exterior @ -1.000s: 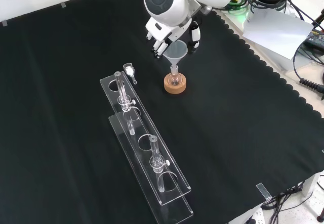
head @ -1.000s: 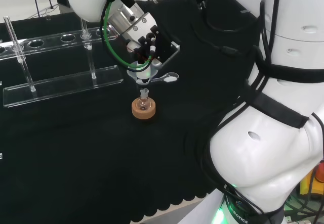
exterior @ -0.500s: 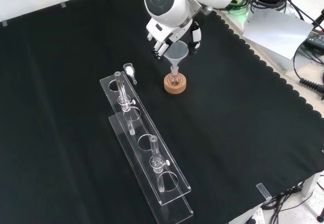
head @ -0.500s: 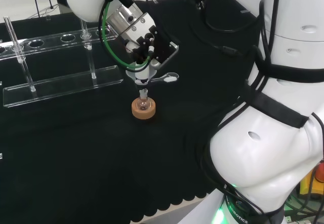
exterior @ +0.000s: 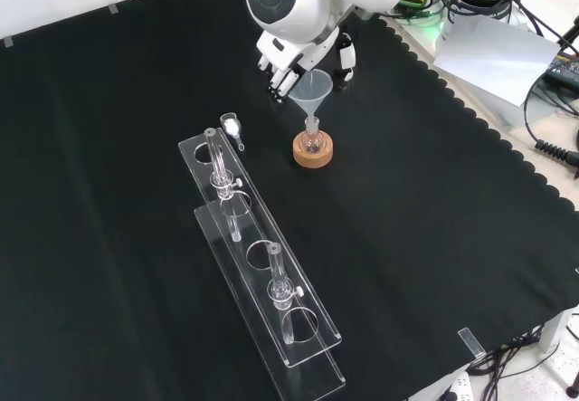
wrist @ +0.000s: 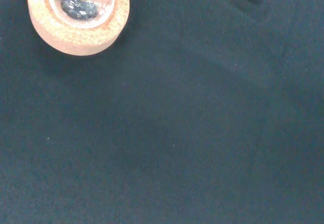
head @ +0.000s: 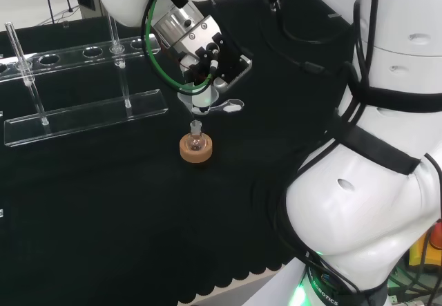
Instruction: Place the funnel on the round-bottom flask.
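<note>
My black and white hand (exterior: 303, 60) hangs above the middle of the black cloth (exterior: 434, 238) and grasps the clear cone-shaped funnel (exterior: 310, 89) at its wide rim, with fingers curled on both sides of it. In the front view the funnel's thin stem points down at the neck of the small clear glass round-bottom flask (exterior: 312, 138), and I cannot tell if the stem tip is already inside the neck or just over it. In the head view the funnel (head: 198, 101) is half hidden under my palm (head: 207, 47), and a little gap seems to show between its stem and the flask.

The flask sits upright in a round cork ring stand (exterior: 313, 153), rough and light brown. In the wrist view the cork ring (wrist: 76, 19) is cut off at the picture's edge, and something dark and grainy shows through the flask's glass (wrist: 81, 6); what it is, I cannot make out.

Near the stand lies a small clear scoop-like piece (exterior: 231, 126). A long clear acrylic rack (exterior: 262, 274) with round holes holds two thin glass tubes upright.
</note>
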`<state>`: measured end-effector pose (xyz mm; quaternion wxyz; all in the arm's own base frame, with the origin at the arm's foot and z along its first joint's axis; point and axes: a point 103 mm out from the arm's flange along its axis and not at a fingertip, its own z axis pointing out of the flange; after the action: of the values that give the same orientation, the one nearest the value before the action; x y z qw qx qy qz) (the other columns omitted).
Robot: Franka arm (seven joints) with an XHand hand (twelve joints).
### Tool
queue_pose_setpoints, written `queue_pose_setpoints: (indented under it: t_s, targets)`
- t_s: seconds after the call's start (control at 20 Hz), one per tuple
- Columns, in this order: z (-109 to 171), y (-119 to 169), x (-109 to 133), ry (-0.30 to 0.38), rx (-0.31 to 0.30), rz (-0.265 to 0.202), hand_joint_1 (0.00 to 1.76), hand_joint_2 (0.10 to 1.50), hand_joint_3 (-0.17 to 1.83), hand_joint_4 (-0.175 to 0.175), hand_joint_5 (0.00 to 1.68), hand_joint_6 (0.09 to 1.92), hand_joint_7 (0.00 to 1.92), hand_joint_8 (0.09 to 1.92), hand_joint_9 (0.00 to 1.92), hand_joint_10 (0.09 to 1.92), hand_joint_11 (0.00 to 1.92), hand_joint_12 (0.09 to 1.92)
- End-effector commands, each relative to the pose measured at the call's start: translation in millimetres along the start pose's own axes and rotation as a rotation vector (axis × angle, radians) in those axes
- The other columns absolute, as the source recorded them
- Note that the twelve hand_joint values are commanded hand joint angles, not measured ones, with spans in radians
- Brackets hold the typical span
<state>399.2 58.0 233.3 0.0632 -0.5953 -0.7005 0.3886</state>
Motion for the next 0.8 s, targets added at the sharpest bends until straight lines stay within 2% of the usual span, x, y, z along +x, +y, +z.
queue_pose_setpoints:
  t_s: [0.05,0.45,0.8]
  targets:
    - [-2,-3,3,-0.001,0.000,-0.005,0.69,0.60,0.60,-0.072,0.21,0.11,0.11,0.71,0.54,0.66,0.31,1.37]
    - [-6,-10,6,-0.007,-0.011,-0.002,0.66,0.58,0.54,-0.071,0.18,0.09,0.01,0.67,0.45,0.67,0.26,1.39]
    - [-17,-28,-14,0.034,-0.115,0.021,0.64,0.58,0.52,-0.071,0.19,0.09,0.00,0.67,0.43,0.67,0.25,1.39]
